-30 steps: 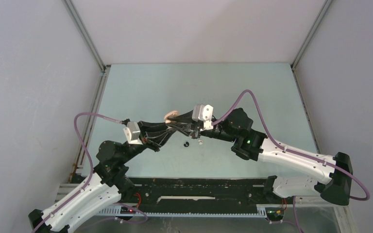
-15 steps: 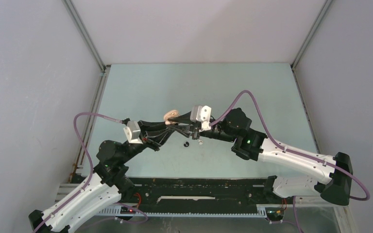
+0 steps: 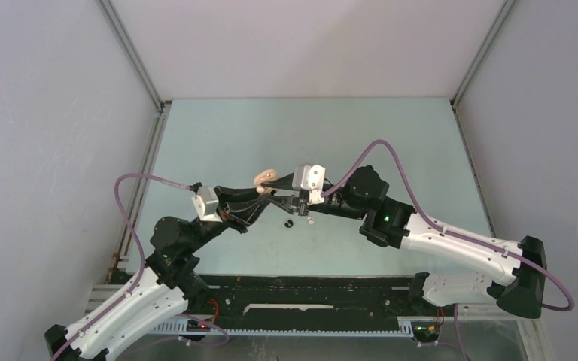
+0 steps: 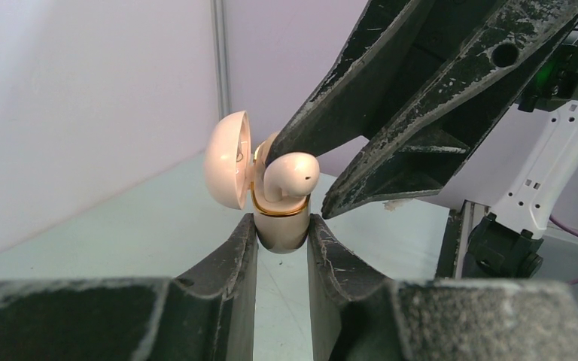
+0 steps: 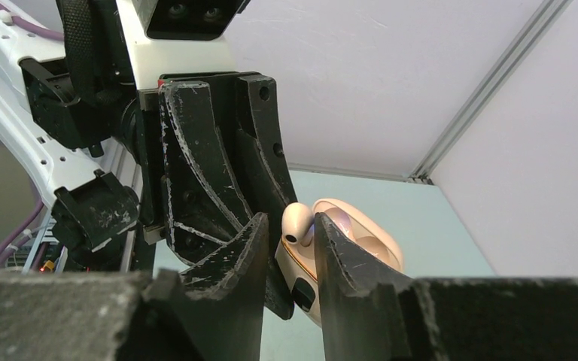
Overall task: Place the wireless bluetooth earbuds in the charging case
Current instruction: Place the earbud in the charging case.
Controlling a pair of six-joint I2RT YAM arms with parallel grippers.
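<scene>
My left gripper [image 3: 269,194] [image 4: 282,226] is shut on the base of a beige charging case [image 3: 264,179] [image 4: 280,229] and holds it upright above the table. Its lid [image 4: 227,159] is swung open. My right gripper [image 3: 280,197] [image 5: 292,222] meets it from the right. Its fingers are opening around a beige earbud [image 4: 292,175] [image 5: 298,222]. The earbud's stem sits in the case's gold-rimmed mouth and its head sticks out. The case also shows in the right wrist view [image 5: 361,235]. A black earbud [image 3: 287,223] and a white earbud [image 3: 310,220] lie on the table below the grippers.
The pale green table [image 3: 391,143] is walled by grey panels on three sides. Both arms cross over the table's middle. A black rail [image 3: 308,295] runs along the near edge.
My right gripper has opened a little at the case held by my left gripper. The left arm has barely moved.
</scene>
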